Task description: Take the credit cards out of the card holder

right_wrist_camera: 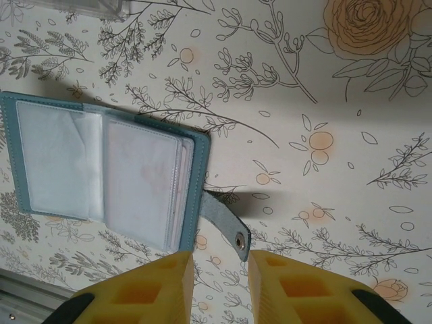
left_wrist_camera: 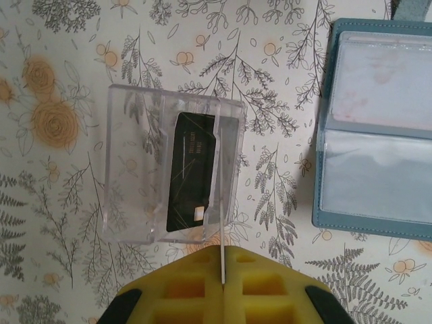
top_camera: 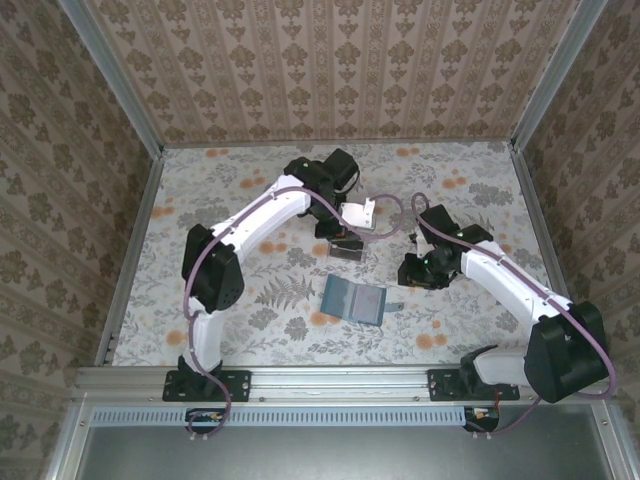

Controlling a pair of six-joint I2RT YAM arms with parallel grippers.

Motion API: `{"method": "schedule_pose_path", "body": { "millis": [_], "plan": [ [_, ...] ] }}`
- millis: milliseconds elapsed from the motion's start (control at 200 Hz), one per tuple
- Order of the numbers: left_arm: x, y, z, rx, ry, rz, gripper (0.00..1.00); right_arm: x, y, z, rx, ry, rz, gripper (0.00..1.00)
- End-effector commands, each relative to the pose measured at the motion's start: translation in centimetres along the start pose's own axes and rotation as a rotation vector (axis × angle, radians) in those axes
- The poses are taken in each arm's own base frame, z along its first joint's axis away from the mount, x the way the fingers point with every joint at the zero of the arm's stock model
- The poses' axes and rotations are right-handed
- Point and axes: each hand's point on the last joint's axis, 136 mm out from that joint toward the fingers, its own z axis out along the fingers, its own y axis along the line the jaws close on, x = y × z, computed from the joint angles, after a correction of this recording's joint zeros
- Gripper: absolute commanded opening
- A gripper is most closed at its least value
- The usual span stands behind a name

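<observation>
The teal card holder (top_camera: 355, 300) lies open on the floral table, its clear inner sleeves (left_wrist_camera: 381, 128) facing up. In the right wrist view the card holder (right_wrist_camera: 101, 172) has its snap strap (right_wrist_camera: 226, 223) sticking out toward my right gripper (right_wrist_camera: 221, 260), which is open and holds nothing. My left gripper (left_wrist_camera: 223, 251) is shut on a thin pale credit card (left_wrist_camera: 221, 202), seen edge-on above a clear plastic tray (left_wrist_camera: 135, 169). A black credit card (left_wrist_camera: 192, 172) lies inside that tray. From above, the left gripper (top_camera: 343, 238) hovers over the tray and the right gripper (top_camera: 413, 272) sits right of the holder.
Patterned walls and metal rails (top_camera: 130, 240) close in the table on three sides. The clear tray (top_camera: 347, 251) lies just behind the holder. A white bracket (top_camera: 358, 211) is on the left wrist. Open tabletop lies to the left and front right.
</observation>
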Motion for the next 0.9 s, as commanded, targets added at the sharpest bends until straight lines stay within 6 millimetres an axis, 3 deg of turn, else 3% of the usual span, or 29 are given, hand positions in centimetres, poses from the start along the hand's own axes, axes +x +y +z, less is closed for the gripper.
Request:
{"method": "schedule_pose_path", "body": {
  "millis": [0, 255, 585, 890],
  "plan": [
    [-0.3, -0.6, -0.3, 0.076, -0.037, 0.063, 0.0, 0.5, -0.8, -0.2, 0.023, 0.008, -0.007, 0.28],
    [-0.6, 0.3, 1.4, 0.122, -0.045, 0.074, 0.0, 0.2, -1.1, -0.2, 0.019, 0.006, 0.008, 0.28],
    [1.0, 2.1, 3.9, 0.125, 0.012, 0.057, 0.0, 0.1, -1.3, 0.1, 0.012, 0.015, 0.018, 0.29],
    [1.6, 1.3, 5.5, 0.197, 0.028, 0.031, 0.0, -0.1, -1.3, 0.4, 0.009, 0.026, 0.017, 0.29]
  ]
}}
